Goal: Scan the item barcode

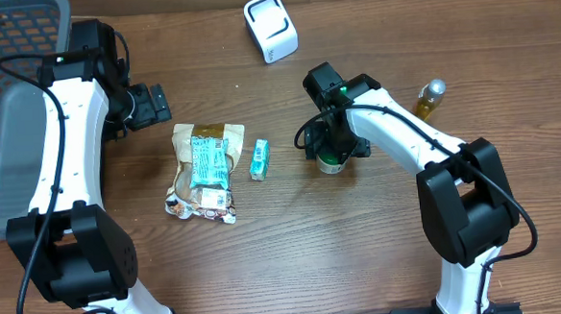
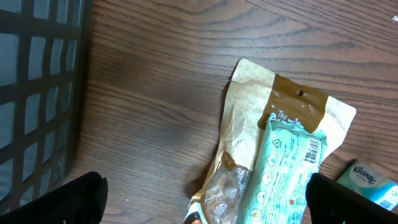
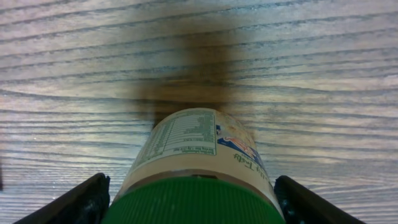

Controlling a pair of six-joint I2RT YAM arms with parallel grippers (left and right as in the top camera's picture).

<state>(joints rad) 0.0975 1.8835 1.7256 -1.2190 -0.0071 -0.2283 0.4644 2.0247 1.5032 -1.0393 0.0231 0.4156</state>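
Green-lidded jar (image 3: 193,155): standing on the table (image 1: 296,262) at 3 o'clock of centre, scanner (image 1: 271,28) off at its 11 o'clock. Judged rigid and smooth-walled, fairly heavy if full. Label probably slick, so best taken across the lid or just beneath it. Right gripper (image 3: 193,208) straddling the lid, fingers close on both sides; clamped or not, cannot tell. Left gripper (image 2: 208,202) spread wide, empty, near the snack pouch (image 2: 273,155). Barcode not visible; jar base hidden; label print too small to read.
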